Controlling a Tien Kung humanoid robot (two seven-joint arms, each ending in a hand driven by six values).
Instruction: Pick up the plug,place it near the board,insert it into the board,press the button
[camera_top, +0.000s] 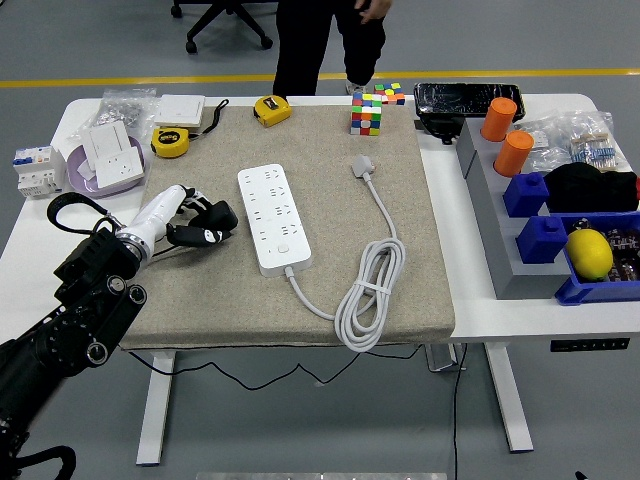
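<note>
While the left hand (200, 222) hovers just left of the white power strip (273, 219), its dark fingers (215, 236) are loosely curled around a small black object — apart from the strip's edge. Right of the strip, well apart from it, the grey plug (362, 166) lies on the beige mat (330, 130), its cable coiled below and running back to the strip's near end. Beyond the strip, a person's legs (330, 40) stand behind the counter (470, 300).
</note>
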